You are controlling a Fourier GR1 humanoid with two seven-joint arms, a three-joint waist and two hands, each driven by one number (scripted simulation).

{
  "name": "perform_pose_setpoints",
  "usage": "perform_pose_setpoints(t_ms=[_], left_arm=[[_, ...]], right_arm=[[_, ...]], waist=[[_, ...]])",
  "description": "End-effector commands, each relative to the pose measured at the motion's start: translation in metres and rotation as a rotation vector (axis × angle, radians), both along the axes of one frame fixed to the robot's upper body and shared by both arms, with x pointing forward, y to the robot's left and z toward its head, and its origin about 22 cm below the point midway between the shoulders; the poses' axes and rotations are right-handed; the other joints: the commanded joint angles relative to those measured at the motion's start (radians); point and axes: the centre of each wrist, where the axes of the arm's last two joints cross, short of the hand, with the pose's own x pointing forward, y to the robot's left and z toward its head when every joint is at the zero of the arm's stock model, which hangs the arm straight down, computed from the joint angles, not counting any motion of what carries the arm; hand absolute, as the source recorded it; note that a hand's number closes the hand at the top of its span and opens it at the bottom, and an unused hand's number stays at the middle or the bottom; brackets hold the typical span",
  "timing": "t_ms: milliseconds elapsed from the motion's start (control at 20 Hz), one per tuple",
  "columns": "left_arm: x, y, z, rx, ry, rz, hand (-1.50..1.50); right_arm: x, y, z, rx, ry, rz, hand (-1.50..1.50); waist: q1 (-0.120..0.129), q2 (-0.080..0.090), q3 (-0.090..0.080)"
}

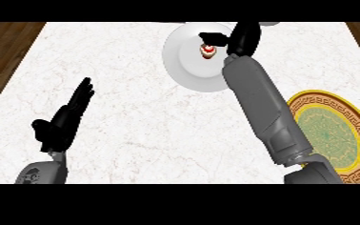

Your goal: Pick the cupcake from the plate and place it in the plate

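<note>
Cupcake (207, 51): light, soft-topped, sitting mid white plate (184, 69) near the counter's far edge; right hand (239, 37) hovering beside it, fingers apart, likely taking its base

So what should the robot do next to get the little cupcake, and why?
Probably lower the right hand a little and curl its fingers round the cupcake. That hand hovers over the white plate, right beside the cupcake, which is not yet held. The yellow patterned plate waits nearer the robot at the right, and the left hand rests open.
</note>
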Motion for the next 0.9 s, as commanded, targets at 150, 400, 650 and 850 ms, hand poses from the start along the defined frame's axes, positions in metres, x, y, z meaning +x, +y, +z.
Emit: perform_pose_setpoints(t_ms=[150,400,650,850], left_arm=[[0.001,0.004,0.004,0.011,-0.018,0.036,0.0],[-0.017,0.015,-0.001,0.001,0.019,0.069,0.0],[-0.016,0.001,-0.01,0.005,0.023,0.052,0.0],[-0.013,0.023,-0.002,0.015,0.023,0.054,0.0]], right_arm=[[-0.013,-0.043,-0.011,0.251,-0.166,0.018,-1.5],[-0.05,-0.091,-0.048,0.25,-0.19,0.07,-1.5],[-0.078,-0.152,-0.081,0.22,-0.203,0.132,-1.5],[-0.099,-0.182,-0.081,0.201,-0.166,0.177,-1.5]], waist=[[-0.037,-0.012,0.001],[-0.063,-0.023,-0.001],[-0.053,-0.016,-0.001],[-0.056,-0.017,-0.002]])
